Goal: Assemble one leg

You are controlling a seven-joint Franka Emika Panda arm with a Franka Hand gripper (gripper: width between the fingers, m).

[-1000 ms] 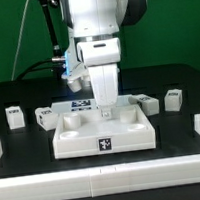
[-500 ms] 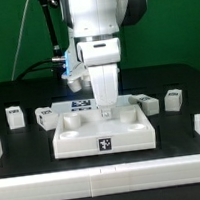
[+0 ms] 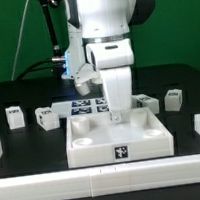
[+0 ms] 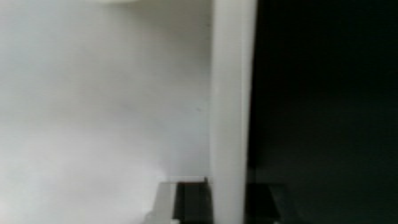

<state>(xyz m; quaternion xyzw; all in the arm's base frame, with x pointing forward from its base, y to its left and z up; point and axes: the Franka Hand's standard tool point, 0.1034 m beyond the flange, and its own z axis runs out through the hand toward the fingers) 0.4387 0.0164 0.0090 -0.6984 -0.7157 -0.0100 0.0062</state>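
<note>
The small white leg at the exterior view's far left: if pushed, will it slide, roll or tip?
The leg looks blocky and flat-faced, so it would probably slide, not roll. It sits squat, so tipping seems unlikely.

I count four of the leg kind: one leg (image 3: 14,118) and a second leg (image 3: 47,117) on the exterior view's left, then a third leg (image 3: 149,103) and a fourth leg (image 3: 173,99) on its right. One big white slab (image 3: 94,149), with one tag (image 3: 121,153) on its front face. One marker board (image 3: 86,106); its printed squares are too blurred to count, perhaps four showing. One arm (image 3: 108,27), mine. Three white rails (image 3: 57,182).
</note>
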